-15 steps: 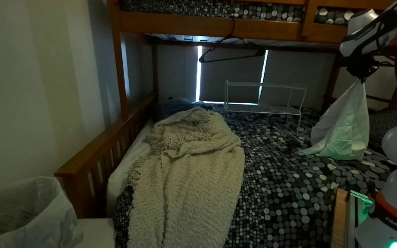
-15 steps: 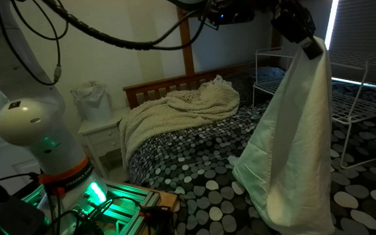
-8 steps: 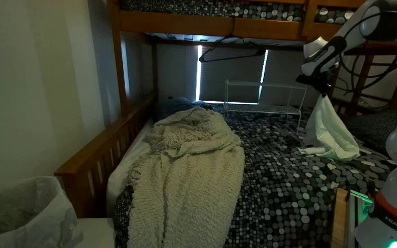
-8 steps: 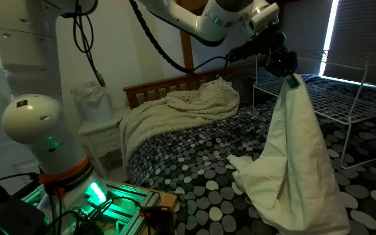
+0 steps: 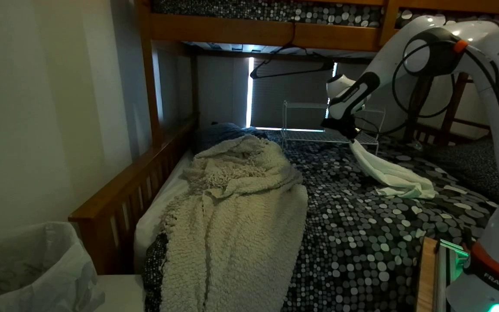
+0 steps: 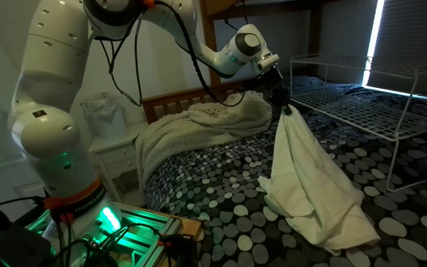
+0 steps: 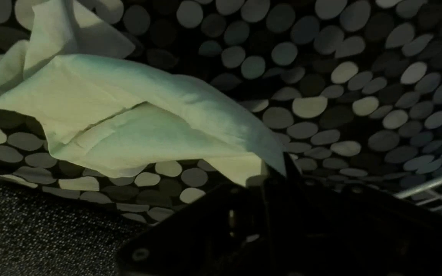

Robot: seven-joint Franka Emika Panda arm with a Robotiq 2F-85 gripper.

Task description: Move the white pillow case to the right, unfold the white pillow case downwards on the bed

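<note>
Holding the pillow case by one end, maybe a corner (dark there), the fingers hang above; its length slopes down onto the bed.

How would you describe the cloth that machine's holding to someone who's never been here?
Find the wooden bunk bed. On its dark, dotted lower bunk, look for the white pillow case, one end held up in the black gripper. It's thin and plain, unlike the shaggy cream blanket.
</note>
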